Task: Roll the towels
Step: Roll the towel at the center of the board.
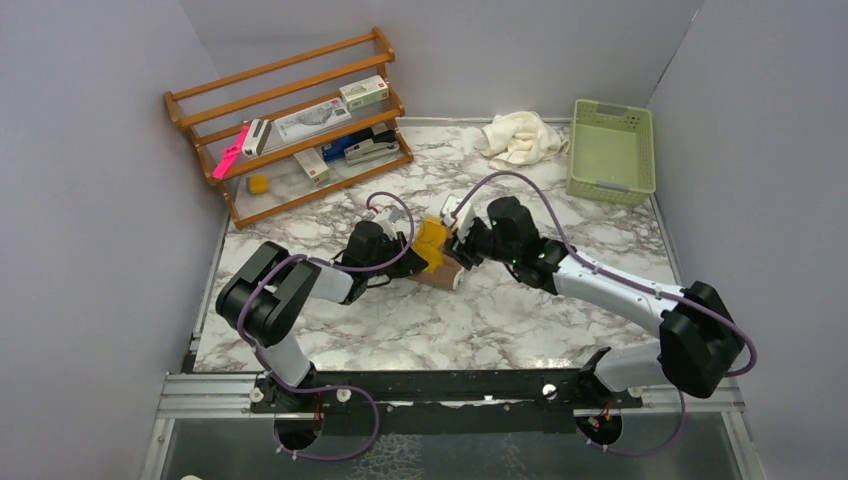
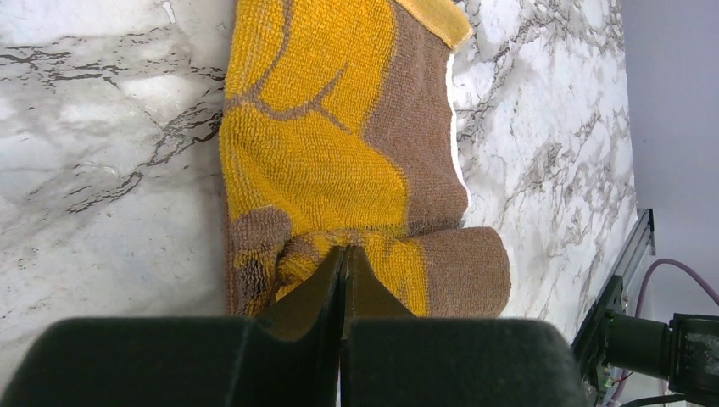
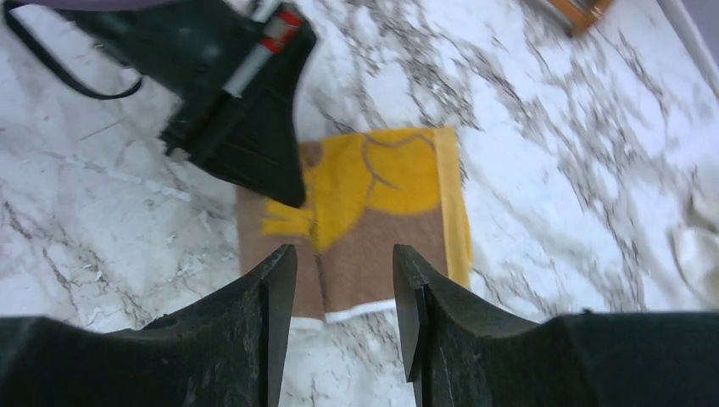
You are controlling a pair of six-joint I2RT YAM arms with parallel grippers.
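Note:
The mustard-yellow towel (image 2: 314, 144), with brown patches, lies on the marble table between both grippers in the top view (image 1: 436, 252). Its near end is curled into a short roll (image 2: 458, 271). My left gripper (image 2: 343, 252) is shut, its tips pinching the puckered cloth at that roll. It also shows in the right wrist view (image 3: 246, 127). My right gripper (image 3: 343, 259) is open and empty, hovering well above the towel's (image 3: 373, 212) white-edged brown end. The cream towel (image 1: 520, 138) lies crumpled at the back, left of the basket.
A pale green plastic basket (image 1: 612, 150) stands at the back right. A wooden rack (image 1: 290, 120) with small items stands at the back left. Grey walls close in the table on three sides.

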